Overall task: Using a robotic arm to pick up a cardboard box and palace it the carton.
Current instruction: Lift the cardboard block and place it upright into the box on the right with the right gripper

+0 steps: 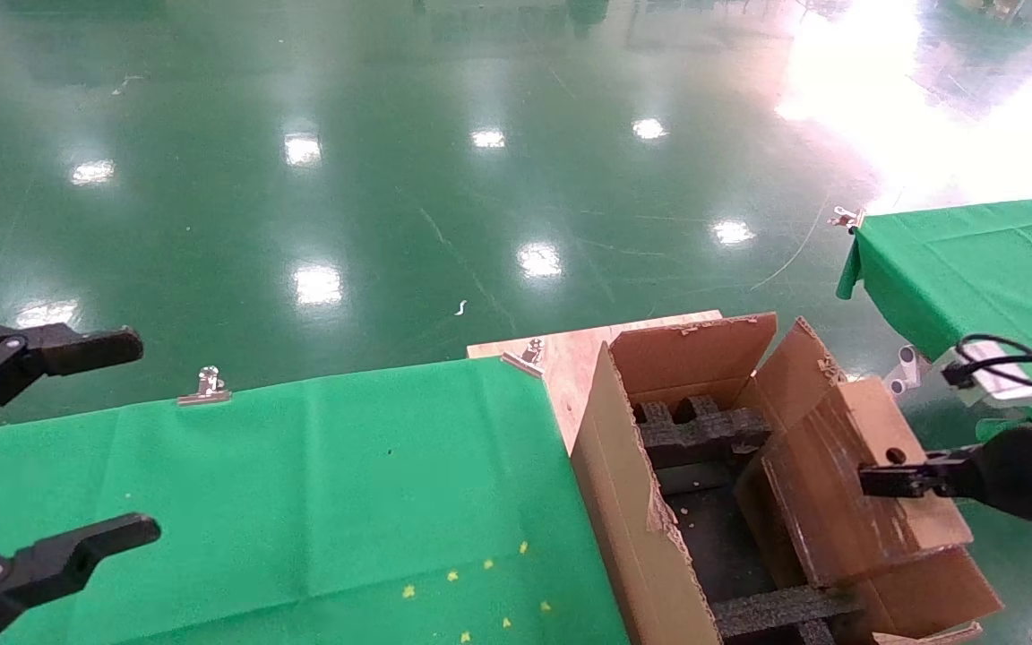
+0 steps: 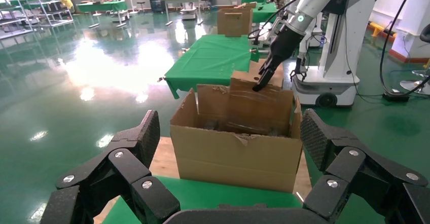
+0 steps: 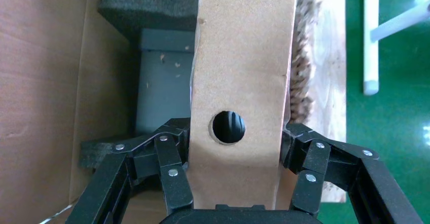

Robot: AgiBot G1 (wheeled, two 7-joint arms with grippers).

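Head view: right tool (image 1: pixel 883 477) around cardboard box (image 1: pixel 856 484).

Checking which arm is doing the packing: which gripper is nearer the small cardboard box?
The right gripper: its jaws are clamped on the cardboard box, held at the carton. The left gripper hangs open, well off over the green table.

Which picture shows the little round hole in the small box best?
The right wrist view: the hole sits big and centred on the cardboard box's narrow face, between the right gripper's fingers. The head view shows the hole small, above the carton. The left wrist view shows the box far off, hole unseen.
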